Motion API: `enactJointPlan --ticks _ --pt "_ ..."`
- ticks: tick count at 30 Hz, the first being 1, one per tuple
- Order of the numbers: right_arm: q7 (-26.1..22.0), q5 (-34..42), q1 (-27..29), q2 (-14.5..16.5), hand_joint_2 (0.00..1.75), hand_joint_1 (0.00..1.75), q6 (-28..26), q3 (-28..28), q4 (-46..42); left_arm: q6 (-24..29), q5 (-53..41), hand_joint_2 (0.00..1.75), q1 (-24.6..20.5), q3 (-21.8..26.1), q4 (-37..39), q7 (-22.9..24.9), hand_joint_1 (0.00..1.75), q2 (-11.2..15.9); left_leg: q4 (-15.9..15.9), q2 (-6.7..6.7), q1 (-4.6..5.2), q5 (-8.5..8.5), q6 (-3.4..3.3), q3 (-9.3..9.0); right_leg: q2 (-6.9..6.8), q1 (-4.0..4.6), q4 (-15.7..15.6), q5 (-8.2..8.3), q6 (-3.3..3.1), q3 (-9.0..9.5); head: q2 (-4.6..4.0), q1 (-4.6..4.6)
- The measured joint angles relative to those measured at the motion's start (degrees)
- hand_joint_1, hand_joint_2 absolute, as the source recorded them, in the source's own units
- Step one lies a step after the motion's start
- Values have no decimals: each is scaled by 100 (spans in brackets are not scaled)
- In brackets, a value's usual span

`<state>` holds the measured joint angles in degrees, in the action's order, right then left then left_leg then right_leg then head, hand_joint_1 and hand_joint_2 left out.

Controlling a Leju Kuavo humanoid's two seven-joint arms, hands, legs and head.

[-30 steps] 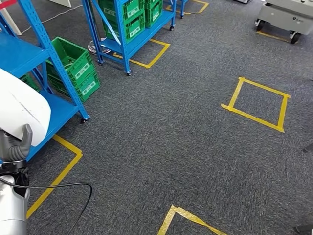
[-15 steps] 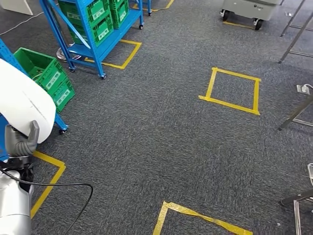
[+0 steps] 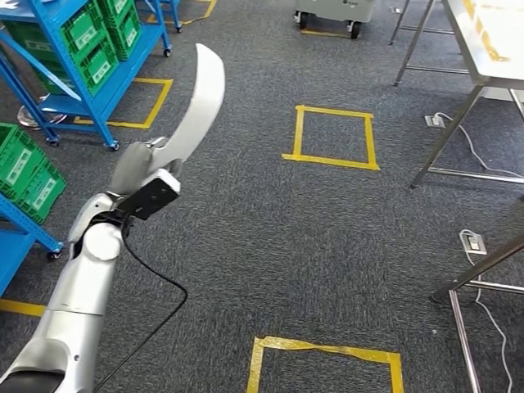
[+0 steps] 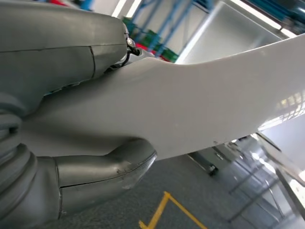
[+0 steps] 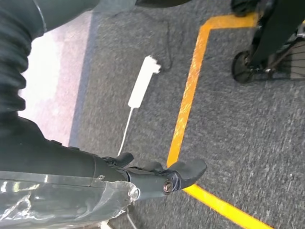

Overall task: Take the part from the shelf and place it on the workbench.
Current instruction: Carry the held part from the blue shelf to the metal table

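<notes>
Holding: your left hand (image 3: 139, 164) is gripping the white part (image 3: 196, 102) at its lower end, thumb and fingers (image 4: 104, 167) clamped on either side of it.
Part position: it is sticking up and away from your hand, curved, raised above the grey carpet (image 3: 278, 221), well apart from the surface (image 3: 488, 33) at the far right.
Right hand: you are seeing your right hand (image 5: 154, 176) hanging over the carpet near a yellow tape line (image 5: 187, 109), its dark fingers stretched out with nothing between them.
Shelf: the blue shelf (image 3: 92, 74) with green crates (image 3: 87, 37) is standing at the far left.
Floor: yellow tape squares (image 3: 333, 135) are marking the carpet ahead of you.
</notes>
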<state>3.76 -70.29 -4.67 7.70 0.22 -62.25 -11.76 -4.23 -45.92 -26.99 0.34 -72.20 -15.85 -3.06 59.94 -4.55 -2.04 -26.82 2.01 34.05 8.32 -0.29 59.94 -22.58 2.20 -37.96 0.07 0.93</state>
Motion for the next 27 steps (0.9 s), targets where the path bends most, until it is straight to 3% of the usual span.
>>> enactJointPlan --ticks 1,3,5,7,8,10,12,14,16,18,20,22,23,24,25,27 --pt "1 -5 24 -2 175 0 2 6 0 -44 -131 175 -145 -266 0 98 175 19 -3 87 11 7 -50 0 21 -13 -5 16 35 -31 0 -5" --pt "8 -4 71 -7 175 0 4 17 0 -156 -323 175 -444 -743 1 195 175 104 -11 235 19 21 -139 -14 -234 -2 217 -88 86 -175 0 35" --pt "22 -4 71 -13 175 0 7 31 0 -218 -514 175 -696 -1114 -2 264 175 228 -14 387 47 11 -196 -34 -632 17 902 -390 115 -519 0 78" --pt "33 -11 60 -16 175 0 15 42 0 -221 -864 175 -866 -1429 -11 406 175 376 -13 560 73 -18 -218 -63 -774 8 1562 -593 122 -862 0 80" --pt "38 -17 64 -16 175 0 20 48 0 -210 -1094 175 -937 -1587 -16 490 175 460 -13 641 79 -36 -219 -82 -792 4 1638 -560 117 -910 0 83" --pt "46 -30 82 -20 175 0 22 65 0 -173 -1725 175 -1094 -1910 -23 679 175 648 -13 790 87 -82 -199 -137 -871 2 1114 -226 95 -648 0 83" --pt "53 -40 77 -26 175 0 20 79 0 -148 -2566 175 -1285 -2271 -39 857 175 878 -13 914 113 -133 -152 -187 -1119 43 377 39 62 -263 0 83" --pt "61 -42 61 -29 175 0 18 84 0 -195 -3117 175 -1434 -2603 -73 931 175 1094 -37 1026 152 -159 -97 -216 -1222 94 93 72 5 -134 0 78" --pt "70 -38 69 -34 175 0 15 84 -1 -332 -3250 175 -1506 -2840 -129 932 175 1236 -81 1118 157 -173 -36 -245 -1079 100 59 85 -78 -143 0 73" --pt "76 -33 84 -40 175 0 13 83 -2 -480 -3323 175 -1568 -3027 -193 932 175 1376 57 930 135 -294 11 -196 -936 75 10 100 -158 -117 0 56" --pt "76 -27 69 -47 175 0 13 81 -2 -574 -3368 175 -1632 -3161 -230 932 175 1537 628 612 127 -583 19 96 -789 57 -19 106 -218 -93 0 30" --pt "73 -23 48 -51 175 0 13 81 -2 -619 -3383 175 -1651 -3258 -238 933 175 1673 1324 501 133 -803 16 515 -611 56 -20 103 -244 -90 0 13" --pt "73 -22 50 -51 175 0 13 81 -2 -629 -3384 175 -1648 -3296 -238 934 175 1723 1474 486 134 -774 14 643 -516 55 -20 103 -245 -85 0 9" --pt "75 -22 59 -51 175 0 13 80 -2 -632 -3382 175 -1650 -3328 -240 936 175 1757 1410 478 133 -629 10 664 -425 53 -19 105 -241 -79 0 7" --pt "76 -22 68 -51 175 0 15 80 -2 -634 -3380 175 -1661 -3356 -245 937 175 1783 1145 448 126 -402 8 577 -343 48 -15 108 -231 -72 0 8" --pt "76 -22 71 -51 175 0 17 80 -2 -635 -3379 175 -1700 -3409 -261 939 175 1825 406 224 87 -4 19 267 -184 40 12 111 -185 -88 0 8"
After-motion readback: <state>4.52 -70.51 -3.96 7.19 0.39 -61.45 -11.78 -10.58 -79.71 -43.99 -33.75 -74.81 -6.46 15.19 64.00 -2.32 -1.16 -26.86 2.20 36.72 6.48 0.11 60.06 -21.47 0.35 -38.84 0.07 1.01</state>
